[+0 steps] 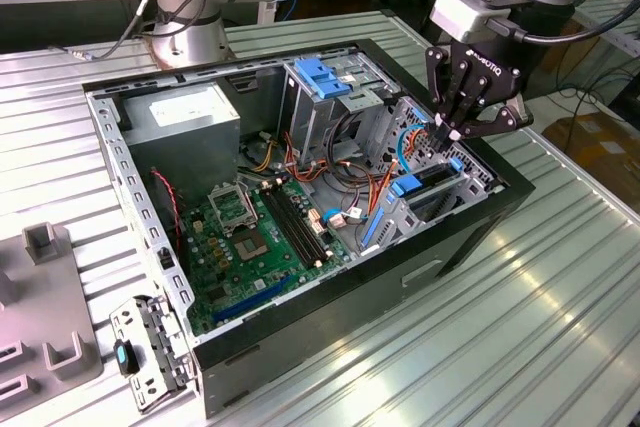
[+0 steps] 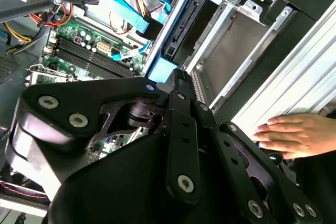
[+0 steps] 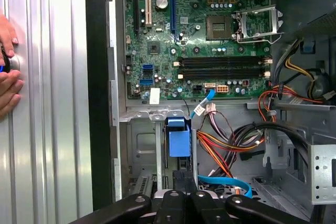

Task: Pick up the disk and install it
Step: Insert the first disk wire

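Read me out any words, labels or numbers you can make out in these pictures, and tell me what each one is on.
No text here can be quoted with confidence.
Gripper: white lettering on its black body, too small to read.
Motherboard: white print and tiny markings, too small to read.
White sticker on the grey box: print blurred.
White tag at the motherboard's edge: no print can be made out.

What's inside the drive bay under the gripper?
The disk, edge-on, blue frame showing. The bay walls hide its label and flat faces; the gripper covers its near end.
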Robot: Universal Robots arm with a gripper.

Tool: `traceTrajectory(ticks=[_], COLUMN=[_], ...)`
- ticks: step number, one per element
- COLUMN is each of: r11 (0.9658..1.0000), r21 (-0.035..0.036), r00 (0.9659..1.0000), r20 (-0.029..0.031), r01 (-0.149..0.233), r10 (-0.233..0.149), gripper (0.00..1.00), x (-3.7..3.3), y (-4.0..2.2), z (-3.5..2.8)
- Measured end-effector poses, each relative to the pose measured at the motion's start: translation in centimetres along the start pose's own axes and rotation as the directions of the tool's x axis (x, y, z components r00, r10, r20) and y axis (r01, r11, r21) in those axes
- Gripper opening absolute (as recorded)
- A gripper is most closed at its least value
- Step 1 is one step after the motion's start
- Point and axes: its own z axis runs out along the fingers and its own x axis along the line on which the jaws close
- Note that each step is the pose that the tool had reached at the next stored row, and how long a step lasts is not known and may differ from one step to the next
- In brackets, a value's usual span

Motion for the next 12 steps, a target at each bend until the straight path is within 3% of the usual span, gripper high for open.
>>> traceTrajectory(ticks=[9,12], r11=[1.0000,1.0000], r21=[0.0006,0.0006], r00=[1.0000,1.0000], r20=[0.0000,0.0000], r01=[0.000,0.000], r10=[0.000,0.000], gripper=[0.11,0.11], x=[0.00,-0.01], y=[0.00,-0.25], z=[0.00,0.00])
